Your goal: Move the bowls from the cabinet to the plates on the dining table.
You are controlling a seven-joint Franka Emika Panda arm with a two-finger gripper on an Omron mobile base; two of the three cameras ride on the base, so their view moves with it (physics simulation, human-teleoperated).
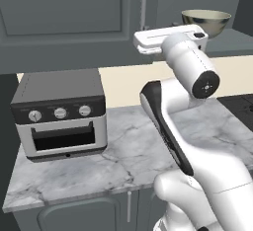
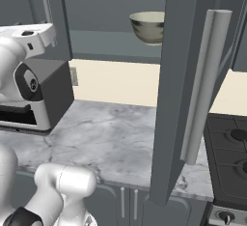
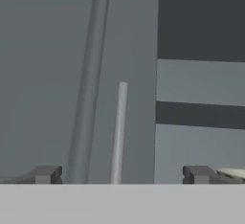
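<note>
A cream-beige bowl (image 1: 206,21) stands on the lower shelf of the open cabinet (image 2: 116,44), and its rim (image 3: 232,172) peeks in at the hand view's bottom right. My gripper (image 3: 122,175) is open, with nothing between its fingertips (image 3: 45,174). It is raised to shelf height, just left of the bowl, and faces the closed door's silver handle (image 3: 119,132). The white hand (image 1: 168,40) is level with the shelf edge. The cabinet's right door (image 2: 183,75) stands swung open. The plates and the dining table are out of view.
A toaster oven (image 1: 59,114) sits at the left on the marble counter (image 1: 123,156) below the cabinet. A black stove (image 2: 231,148) adjoins the counter on the right. The open door's long handle (image 2: 205,85) juts out over the counter.
</note>
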